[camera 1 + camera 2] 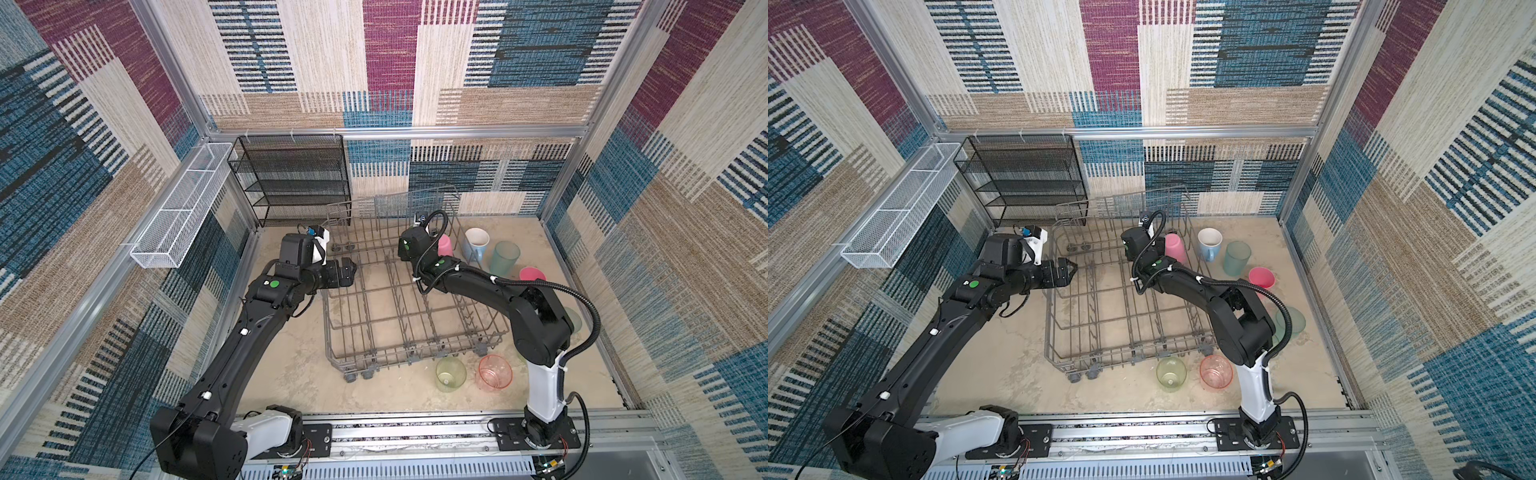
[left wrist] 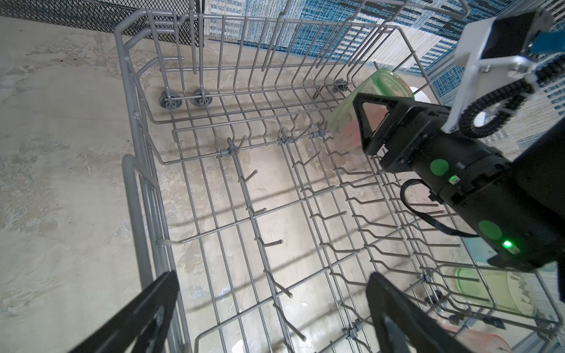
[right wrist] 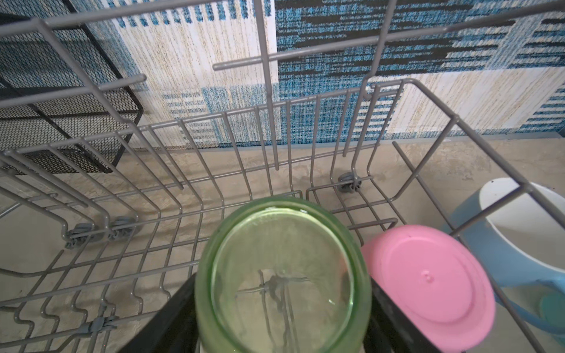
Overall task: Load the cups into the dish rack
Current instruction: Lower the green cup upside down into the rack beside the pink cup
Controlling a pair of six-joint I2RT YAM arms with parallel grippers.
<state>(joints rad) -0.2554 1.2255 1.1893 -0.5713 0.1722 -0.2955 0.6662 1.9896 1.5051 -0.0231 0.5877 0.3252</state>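
Cups: eight in view, none loose inside the rack.

- Near, on the table [image 1: 291,374] off the rack's [image 2: 132,195] near-right corner: green cup [image 1: 450,374] and orange cup [image 1: 494,372], just beside each other, mouths up.
- Table's right edge: hidden teal cup [image 1: 1292,322], mostly behind the right arm.
- Outside the rack's right side, toward the far edge: pink cup [image 1: 532,274], teal cup [image 1: 504,257] and mug [image 1: 476,245]. All are upright with mouths up.
- Rack, far-right corner: racked cup [image 3: 428,284], pink, base up.
- Just beside it, low among the tines: held cup [image 3: 281,269], green. The right gripper [image 3: 279,333] has its jaws clamped on the cup's sides. Base up, mouth down, long axis clearly tilted. Whether the rim is seated yet cannot be told.
  - Likely reason: inverted to drain, and set next to its neighbour so the row fills from the corner.
- Left gripper [image 1: 1069,272]: jaws wide, empty, hovering at the rack's left edge. This probably keeps it clear of the placing arm.
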